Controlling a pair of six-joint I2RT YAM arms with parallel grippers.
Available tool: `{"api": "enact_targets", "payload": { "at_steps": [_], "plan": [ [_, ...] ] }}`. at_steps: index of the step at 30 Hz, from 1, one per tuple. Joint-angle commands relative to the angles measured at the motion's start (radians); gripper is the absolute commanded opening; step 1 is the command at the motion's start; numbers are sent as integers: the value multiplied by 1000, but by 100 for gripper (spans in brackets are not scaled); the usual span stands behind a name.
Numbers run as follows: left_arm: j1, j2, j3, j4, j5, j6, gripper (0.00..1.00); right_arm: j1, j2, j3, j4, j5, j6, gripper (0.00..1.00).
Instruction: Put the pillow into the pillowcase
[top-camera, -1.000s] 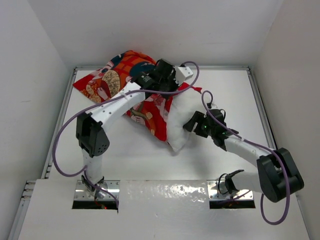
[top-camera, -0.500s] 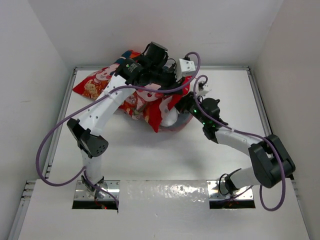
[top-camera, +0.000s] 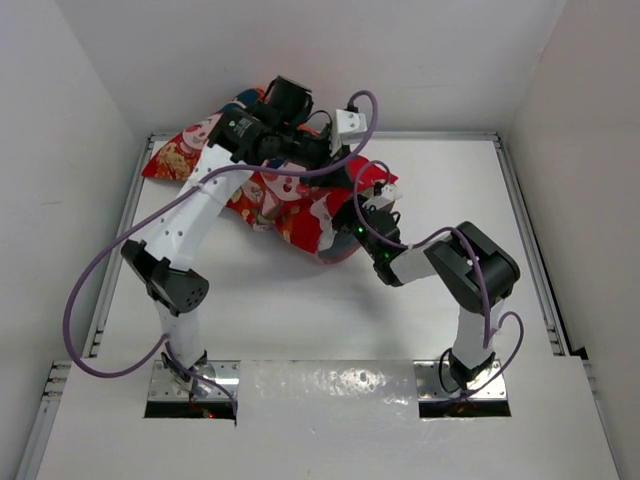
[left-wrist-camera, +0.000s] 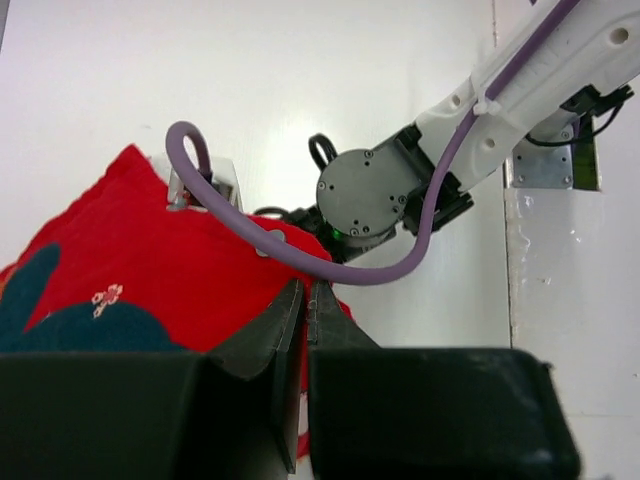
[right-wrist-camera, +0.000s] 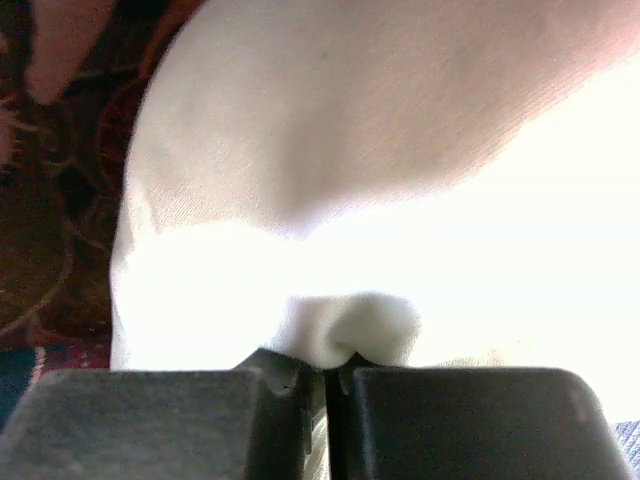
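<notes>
While the pillow (right-wrist-camera: 330, 190) sits almost wholly inside the pillowcase (top-camera: 265, 200), which lies bunched toward 11 o'clock on the desk (top-camera: 300, 320), the step in hand looks like seating the last corner. From above, only a pale sliver of stuffing shows at the cover's mouth, at about 4 o'clock of the red heap.

The right fingers (right-wrist-camera: 300, 388) are pressed together on a small fold of the white cloth, with the dark printed lining at their 9 o'clock. The left fingers (left-wrist-camera: 295, 308) are likewise closed, nipping the red hem and apparently holding it up off the desk.

To do this well, I judge the right arm should drive its pinch toward 10 o'clock, deep into the cover. Letting go near the mouth would likely let the puffy filling spring back out. The left side should draw the hem toward 4 o'clock, over the right wrist, so the opening does not fold inward. A thin pinch of soft cloth may slip, so a slow push is safer. Whether the far corners are filled is hidden.
</notes>
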Motion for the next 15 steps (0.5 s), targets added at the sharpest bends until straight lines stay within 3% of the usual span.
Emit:
{"api": "enact_targets", "payload": {
  "at_steps": [1, 3, 4, 5, 6, 7, 9, 10, 11, 13, 14, 15],
  "plan": [
    [3, -131, -60, 21, 149, 34, 0, 9, 31, 128, -90, 6, -38, 5],
    [10, -149, -126, 38, 44, 36, 0, 8, 38, 143, -144, -58, -34, 22],
    [35, -157, -193, 67, -6, 26, 5, -1, 20, 122, -124, -78, -31, 45],
    [56, -166, -223, 81, -14, 13, 14, -10, 0, 94, -101, -100, -31, 56],
    [79, -192, -250, 93, -11, -9, 34, -21, -27, 37, -93, -133, -34, 63],
    [123, -204, -286, 102, -10, -18, 46, -36, -59, 12, -122, -134, -40, 73],
    [171, -236, -303, 119, -45, -33, 66, -93, -174, -1, -338, -216, -102, 83],
    [188, -243, -306, 121, -66, -43, 68, -113, -211, 19, -460, -238, -142, 91],
    [206, -250, -306, 130, -94, -52, 73, -141, -271, 49, -724, -256, -191, 99],
    [274, -264, -306, 141, -106, -76, 85, -148, -317, 175, -991, -258, -400, 99],
    [292, -269, -310, 160, -147, -95, 86, -147, -339, 209, -1177, -256, -461, 99],
    [308, -275, -324, 170, -184, -128, 90, -147, -380, 253, -1251, -258, -554, 97]
  ]
}}
